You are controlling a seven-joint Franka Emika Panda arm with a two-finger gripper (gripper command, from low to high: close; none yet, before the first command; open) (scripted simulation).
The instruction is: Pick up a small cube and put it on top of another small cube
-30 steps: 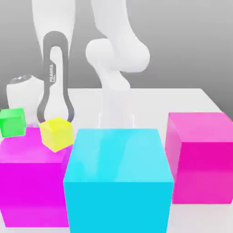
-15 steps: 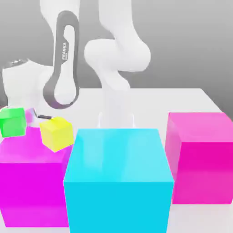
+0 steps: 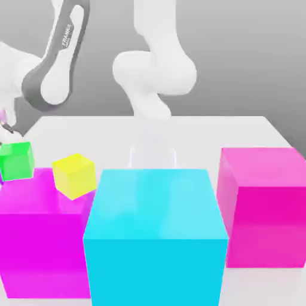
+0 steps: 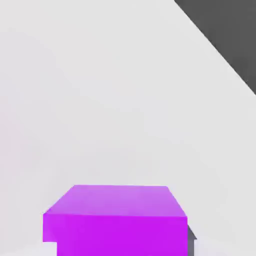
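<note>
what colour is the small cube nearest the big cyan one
Yellow: the small cube beside the cyan cube, best seen in the exterior view.

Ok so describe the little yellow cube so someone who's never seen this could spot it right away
Start at the big cyan cube in the front middle of the exterior view. Just past its upper corner on the exterior view's left sits the yellow cube, tilted, against the large magenta block. Its only small neighbour is the green cube; this one is yellow.
</note>
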